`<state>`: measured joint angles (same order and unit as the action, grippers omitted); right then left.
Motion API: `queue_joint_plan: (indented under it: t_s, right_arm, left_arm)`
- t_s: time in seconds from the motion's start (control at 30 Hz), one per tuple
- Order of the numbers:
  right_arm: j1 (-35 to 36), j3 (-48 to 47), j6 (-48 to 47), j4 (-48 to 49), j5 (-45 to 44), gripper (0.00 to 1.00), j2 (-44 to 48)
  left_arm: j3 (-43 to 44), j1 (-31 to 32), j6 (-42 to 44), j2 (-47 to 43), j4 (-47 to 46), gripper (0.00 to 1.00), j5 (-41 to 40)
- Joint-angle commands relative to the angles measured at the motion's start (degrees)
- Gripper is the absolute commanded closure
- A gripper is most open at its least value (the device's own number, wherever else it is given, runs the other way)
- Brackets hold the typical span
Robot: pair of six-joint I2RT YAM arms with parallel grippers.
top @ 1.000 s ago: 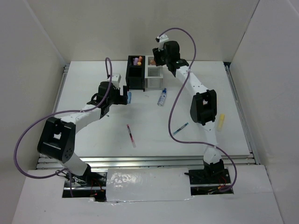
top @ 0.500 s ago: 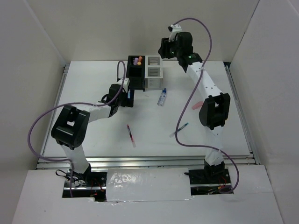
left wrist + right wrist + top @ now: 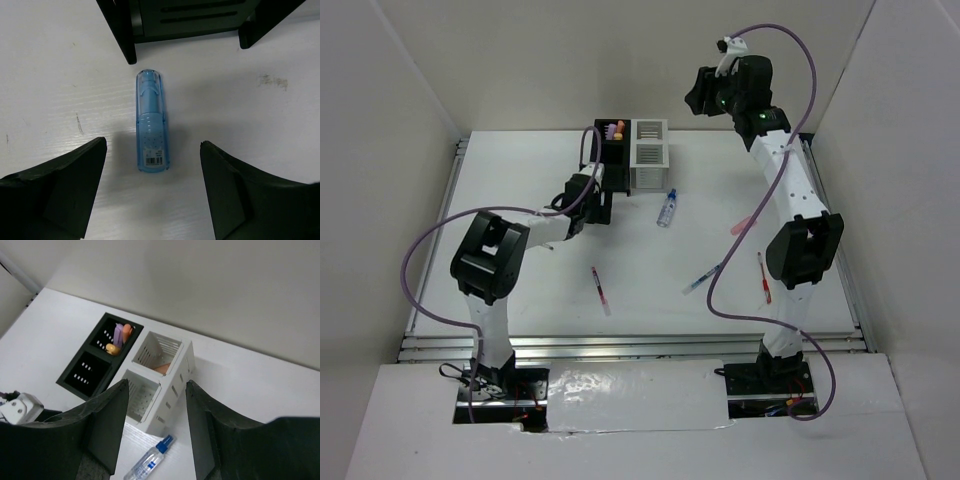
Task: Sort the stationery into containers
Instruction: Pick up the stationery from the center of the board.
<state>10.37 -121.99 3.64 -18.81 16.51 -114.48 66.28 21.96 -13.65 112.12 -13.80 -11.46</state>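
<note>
Hovering low over the table [image 3: 520, 160], my left pincer [image 3: 152, 146] is spread wide, one finger on each side of a blue marker [image 3: 150, 122] and neither touching it. The marker lies flat, with one end pointing at the foot of the black box [image 3: 190, 20], just short of it.

My right pincer [image 3: 157, 385] is raised high toward the back of the table, about half open and holding nothing, looking down on both boxes. The white box [image 3: 160, 375] is joined to the black one. A purple marker [image 3: 118, 333], an orange marker [image 3: 127, 330] and a yellow marker [image 3: 112, 347] stand in the black box's far compartment. Something orange-pink shows in the white box, but I cannot tell what it is.

A clear tube [image 3: 150, 460] with a blue cap lies just in front of the white box. Out on the table lie a red pen [image 3: 601, 290], a blue pen [image 3: 702, 279], a pink marker [image 3: 744, 224] and a second red pen [image 3: 762, 277] close to my right arm.
</note>
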Motion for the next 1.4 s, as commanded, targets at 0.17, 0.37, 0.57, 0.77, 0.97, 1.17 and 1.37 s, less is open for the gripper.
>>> queue_joint_plan:
  t_s: [0.17,0.37,0.57,0.77,0.97,1.17,1.37]
  right_arm:
    - [-0.52,1.32,0.40,-1.49,2.12,0.44,4.26]
    - [-0.88,1.58,0.40,-1.32,2.30,0.44,4.70]
    - [-1.05,1.67,0.58,-1.14,2.65,0.44,4.79]
    - [-0.35,2.81,0.23,-0.97,2.91,0.45,5.92]
    - [0.62,7.90,-2.84,-1.32,5.72,0.45,9.96]
    - [1.84,14.85,-11.62,-4.92,13.45,0.45,16.20]
    - [5.35,31.78,-33.64,-7.29,16.18,0.44,27.54]
  left_arm:
    - [7.89,0.37,-2.43,4.25,7.29,0.18,-3.56]
    - [12.12,0.46,-4.80,6.71,13.62,0.30,-4.09]
    - [9.48,0.98,-5.77,3.90,15.65,0.39,-3.31]
    - [7.73,1.25,-8.32,2.76,18.90,0.61,-1.19]
    - [1.41,1.34,-8.33,-6.80,15.75,0.70,1.88]
    - [-4.85,-1.20,-3.66,-24.21,12.03,0.80,17.76]
    - [-2.65,-8.58,-9.02,-29.93,22.93,0.88,40.70]
